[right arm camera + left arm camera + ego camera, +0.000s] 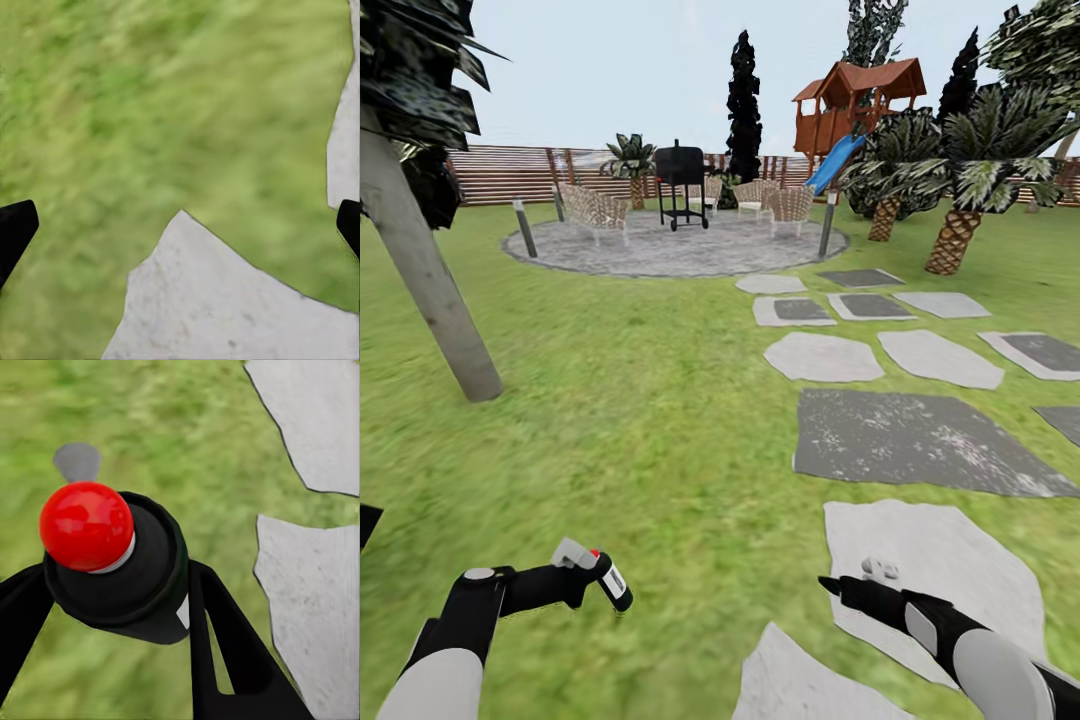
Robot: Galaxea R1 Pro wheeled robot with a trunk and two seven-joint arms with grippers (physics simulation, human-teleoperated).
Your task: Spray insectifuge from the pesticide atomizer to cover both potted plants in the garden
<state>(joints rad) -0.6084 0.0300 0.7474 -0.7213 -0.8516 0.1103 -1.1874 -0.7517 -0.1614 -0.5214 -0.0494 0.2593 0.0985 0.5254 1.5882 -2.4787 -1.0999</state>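
Across the green garden lawn (610, 400): a brown slatted wooden fence (510, 175) at the far edge; a round mottled grey paved patch (670, 248) before it, bearing a black barbecue grill (681, 185) and wicker chairs (595, 210); grey irregular stepping stones (915, 435) on the right side. Left gripper (598, 574) — fingers clamped around the small slim black cylindrical pesticide atomizer (120, 566), red dot on top, held above grass. Right gripper (180, 225) — fingers spread wide, holding nothing, over a pale stone's edge.

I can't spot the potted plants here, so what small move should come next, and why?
Probably turn the base or head to search. The left gripper holds the pesticide atomizer, red dot up, over lawn; ahead are stepping stones and the paved patch.
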